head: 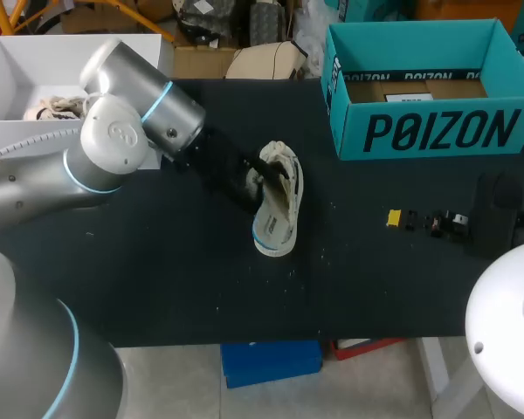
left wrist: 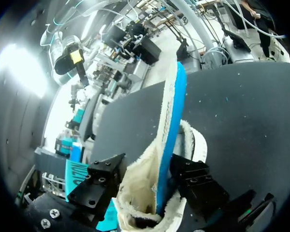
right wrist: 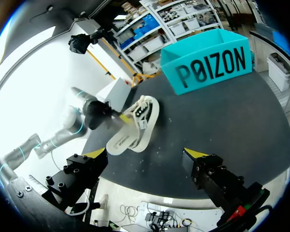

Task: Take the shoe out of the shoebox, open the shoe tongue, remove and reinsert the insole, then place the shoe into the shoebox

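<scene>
Black table [head: 157, 262], left gripper [left wrist: 152, 188] clamping shoe [head: 278, 214] — upright; right gripper [right wrist: 145, 154] agape

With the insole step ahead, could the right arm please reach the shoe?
Probably yes: only bare table lies between the open right pincer and the shoe, which the left pincer holds.

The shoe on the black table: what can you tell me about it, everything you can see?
The shoe is cream-white, with a fuzzy, fabric-looking upper and a pale sole; the insole sticking out is blue underneath. It is out of the teal shoebox and upright on the black table, near the middle. The left hand grips it, a finger on each side. Nothing else touches it.
</scene>
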Controlling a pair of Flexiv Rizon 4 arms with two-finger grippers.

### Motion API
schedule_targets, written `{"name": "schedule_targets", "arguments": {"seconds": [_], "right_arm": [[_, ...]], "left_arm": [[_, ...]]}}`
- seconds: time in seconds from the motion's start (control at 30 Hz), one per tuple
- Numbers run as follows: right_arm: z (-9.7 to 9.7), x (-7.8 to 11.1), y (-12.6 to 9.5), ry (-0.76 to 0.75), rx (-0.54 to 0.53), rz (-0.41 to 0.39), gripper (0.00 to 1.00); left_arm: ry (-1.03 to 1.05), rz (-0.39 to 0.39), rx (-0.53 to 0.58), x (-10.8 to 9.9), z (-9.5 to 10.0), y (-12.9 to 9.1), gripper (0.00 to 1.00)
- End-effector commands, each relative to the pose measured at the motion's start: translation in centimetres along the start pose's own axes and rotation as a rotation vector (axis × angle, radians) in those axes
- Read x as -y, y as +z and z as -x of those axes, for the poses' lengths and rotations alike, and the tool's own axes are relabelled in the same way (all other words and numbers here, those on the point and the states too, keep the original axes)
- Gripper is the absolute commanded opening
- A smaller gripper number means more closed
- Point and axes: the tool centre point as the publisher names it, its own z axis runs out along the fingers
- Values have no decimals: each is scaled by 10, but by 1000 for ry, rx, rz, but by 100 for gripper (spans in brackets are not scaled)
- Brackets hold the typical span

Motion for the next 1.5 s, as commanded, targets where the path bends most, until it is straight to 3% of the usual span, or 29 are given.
{"name": "schedule_targets", "arguments": {"seconds": [0.03, 0.17, 0.53, 0.67, 0.7, 1.5], "right_arm": [[1, -2, -1, 4, -3, -13, 100], [1, -2, -1, 4, -3, -13, 100], [1, -2, -1, 4, -3, -13, 100], [1, -2, -1, 4, -3, -13, 100], [1, -2, -1, 4, -3, -13, 100], [1, -2, -1, 4, -3, -13, 100]], "left_arm": [[12, -4, -14, 16, 5, -12, 63], [12, -34, -39, 30, 5, -11, 50], [-16, -69, -106, 56, -17, -8, 29], [-17, -68, -105, 60, -19, -9, 10], [-17, -66, -103, 60, -20, -9, 0], [-16, 1, -49, 30, -9, -4, 0]]}}
